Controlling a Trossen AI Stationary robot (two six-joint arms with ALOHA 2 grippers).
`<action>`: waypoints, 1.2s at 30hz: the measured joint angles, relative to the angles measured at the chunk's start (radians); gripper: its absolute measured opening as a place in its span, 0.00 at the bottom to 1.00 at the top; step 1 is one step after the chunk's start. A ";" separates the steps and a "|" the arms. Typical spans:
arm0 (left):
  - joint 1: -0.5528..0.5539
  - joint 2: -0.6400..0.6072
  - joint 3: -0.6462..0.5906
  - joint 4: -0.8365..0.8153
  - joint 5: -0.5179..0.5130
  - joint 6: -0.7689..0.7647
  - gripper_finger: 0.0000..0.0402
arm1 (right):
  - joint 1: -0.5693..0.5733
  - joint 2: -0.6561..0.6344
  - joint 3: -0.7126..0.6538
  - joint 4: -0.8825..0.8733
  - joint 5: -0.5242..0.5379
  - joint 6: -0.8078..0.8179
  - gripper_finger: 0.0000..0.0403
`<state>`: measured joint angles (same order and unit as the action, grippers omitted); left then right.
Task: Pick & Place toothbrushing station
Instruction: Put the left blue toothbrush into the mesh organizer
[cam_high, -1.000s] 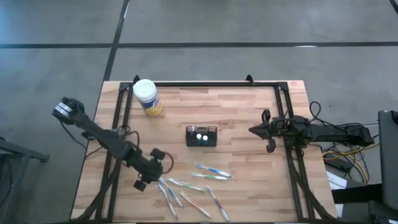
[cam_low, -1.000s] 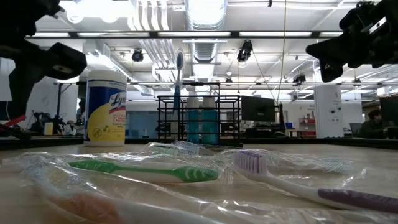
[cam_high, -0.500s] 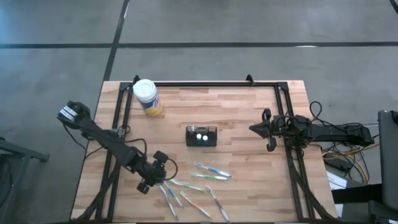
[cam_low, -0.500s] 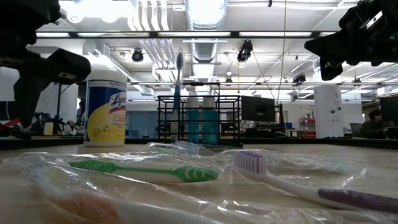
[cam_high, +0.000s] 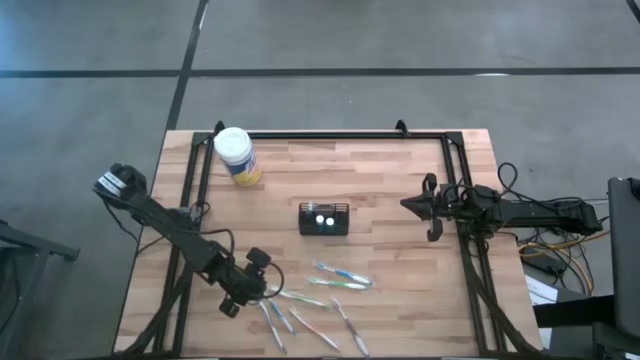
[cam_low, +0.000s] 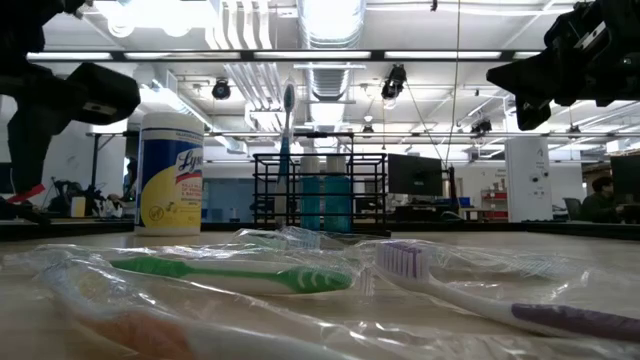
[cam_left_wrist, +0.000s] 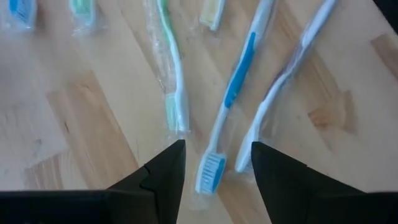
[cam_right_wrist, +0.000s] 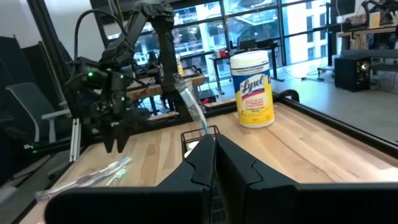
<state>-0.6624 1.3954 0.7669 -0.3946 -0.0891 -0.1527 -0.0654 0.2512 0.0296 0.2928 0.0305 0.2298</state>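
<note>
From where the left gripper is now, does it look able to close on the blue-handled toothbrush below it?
Probably yes. The left gripper is open and hangs right above the head of the blue-handled toothbrush. Nothing lies over it, but a white toothbrush lies close alongside and a green one lies on the other side, so either might get caught too.

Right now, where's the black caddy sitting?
In the high view the black wire-mesh caddy stands near the table's middle, between the yellow wipes jar toward the far left corner and the loose toothbrushes nearer the front edge.
</note>
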 joint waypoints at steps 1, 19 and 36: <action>-0.001 0.002 0.006 0.012 0.001 -0.002 0.47 | 0.000 0.000 0.000 0.000 0.000 0.003 0.03; -0.008 0.086 0.031 -0.009 0.048 -0.017 0.46 | 0.000 0.027 0.000 -0.001 -0.001 0.028 0.03; -0.007 0.124 0.030 -0.021 0.052 0.008 0.46 | 0.000 0.092 0.010 0.003 -0.004 0.007 0.03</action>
<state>-0.6693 1.5196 0.7967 -0.4151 -0.0371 -0.1450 -0.0658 0.3431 0.0391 0.2955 0.0269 0.2369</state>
